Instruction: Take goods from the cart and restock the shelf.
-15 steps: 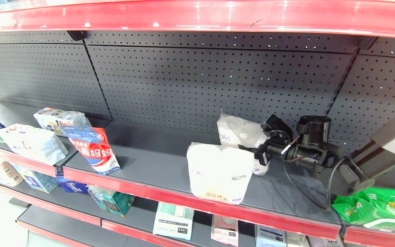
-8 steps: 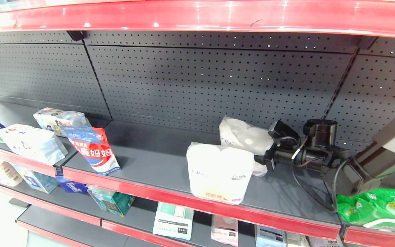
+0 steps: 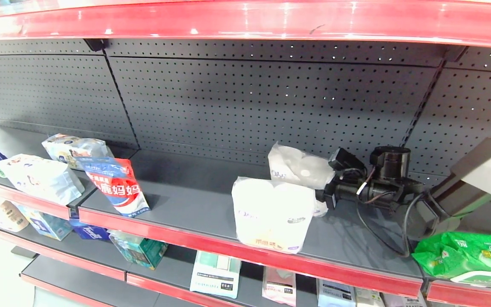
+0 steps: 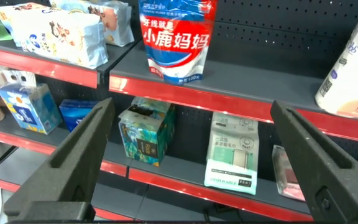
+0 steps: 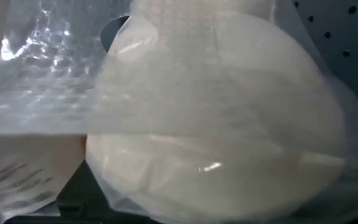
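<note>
A white roll pack [image 3: 298, 166] in soft, crinkled clear film sits toward the back of the shelf [image 3: 194, 187], tilted, right of the middle. The right tool [image 3: 326, 197] is pressed against its right side; whether it grips the pack cannot be told. The right wrist view looks straight onto that film, glossy and wrinkled over a rounded roll. Just in front, at the shelf's red front edge, stands a second roll pack [image 3: 271, 213], upright and pillowy.

A red-and-blue pouch [image 3: 117, 185] stands near the front edge further left. A green wipes pack [image 3: 471, 253] lies at the right end.

The left wrist view shows the left tool [image 4: 191, 107] spread wide with nothing in it, its dark matte fingers [image 4: 73, 162] wedge-shaped. Beyond it, on the shelf below, are a teal box [image 4: 145, 130] and a flat white pack [image 4: 232, 152].
</note>
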### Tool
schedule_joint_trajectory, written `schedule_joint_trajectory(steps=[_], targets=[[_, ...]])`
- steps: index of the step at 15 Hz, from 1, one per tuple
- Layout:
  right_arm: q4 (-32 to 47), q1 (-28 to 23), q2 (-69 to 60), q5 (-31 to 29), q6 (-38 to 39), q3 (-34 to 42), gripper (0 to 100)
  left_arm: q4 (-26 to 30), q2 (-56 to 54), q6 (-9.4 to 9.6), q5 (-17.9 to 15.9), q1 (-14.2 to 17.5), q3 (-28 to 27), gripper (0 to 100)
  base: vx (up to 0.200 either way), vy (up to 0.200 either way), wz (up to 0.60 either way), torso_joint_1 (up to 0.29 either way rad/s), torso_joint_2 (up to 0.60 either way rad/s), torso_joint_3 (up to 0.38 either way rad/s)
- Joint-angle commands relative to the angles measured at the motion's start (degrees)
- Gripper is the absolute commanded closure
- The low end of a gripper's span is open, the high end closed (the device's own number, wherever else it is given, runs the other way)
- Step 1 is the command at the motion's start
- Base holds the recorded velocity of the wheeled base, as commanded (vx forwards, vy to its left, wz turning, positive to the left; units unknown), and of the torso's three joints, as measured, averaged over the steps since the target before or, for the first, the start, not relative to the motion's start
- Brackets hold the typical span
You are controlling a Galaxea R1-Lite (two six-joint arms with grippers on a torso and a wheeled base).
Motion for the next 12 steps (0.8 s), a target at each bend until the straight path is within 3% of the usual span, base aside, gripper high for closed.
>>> schedule_joint_trajectory(steps=[1,12], targets=[[-0.26,-0.12,0.79,-0.65,0.26,-1.64,100,-0.03,0.0,-0.02,0.04,0.01,0.01,0,0.0,0.0,0.0,0.0,0.0,0.0],[-0.44,0.59,0.17,-0.3,12.65,-7.18,100,-0.03,0.0,-0.02,0.04,0.01,0.01,0,0.0,0.0,0.0,0.0,0.0,0.0]])
